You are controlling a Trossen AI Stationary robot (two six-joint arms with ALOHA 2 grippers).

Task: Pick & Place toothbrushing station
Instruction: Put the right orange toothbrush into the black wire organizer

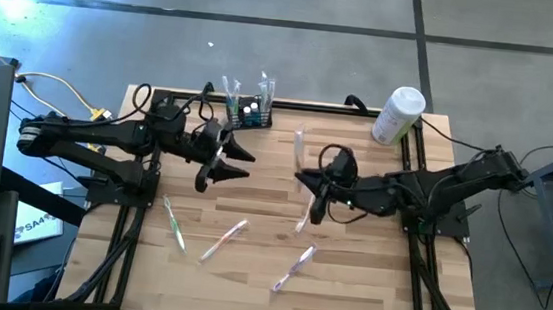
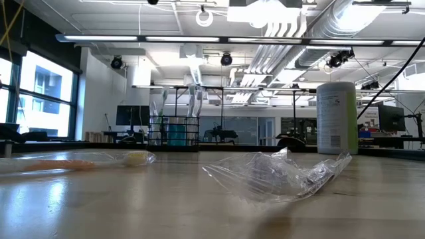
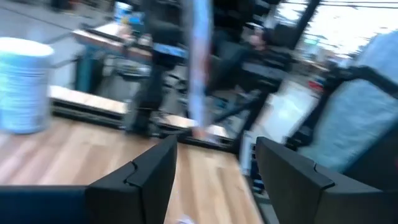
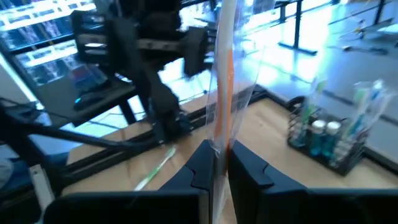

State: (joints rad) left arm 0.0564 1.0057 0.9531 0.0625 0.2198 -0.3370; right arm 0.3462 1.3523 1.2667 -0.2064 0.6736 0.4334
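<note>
Toothbrushes in clear wrappers are scattered across the wooden table (image 1: 366, 283), which is presumably why the small black toothbrushing station (image 1: 250, 113) has been set at the far edge, at about 11 o'clock from the table's middle: it already holds a few wrapped brushes upright in its compartments. One wrapped toothbrush (image 4: 224, 81) is pinched upright between the pressed-together fingers of the right gripper (image 1: 306, 181), near the table's middle, likely so that it can be lowered end-first into a compartment. The left gripper (image 1: 231, 161), at roughly 10 o'clock and just in front of the rack, is held with its jaws spread and nothing between them. A tall white container (image 1: 397, 114) stands at 1 o'clock, apart from the rack. Three more brushes (image 1: 223, 241) are left lying toward 6 o'clock.
</note>
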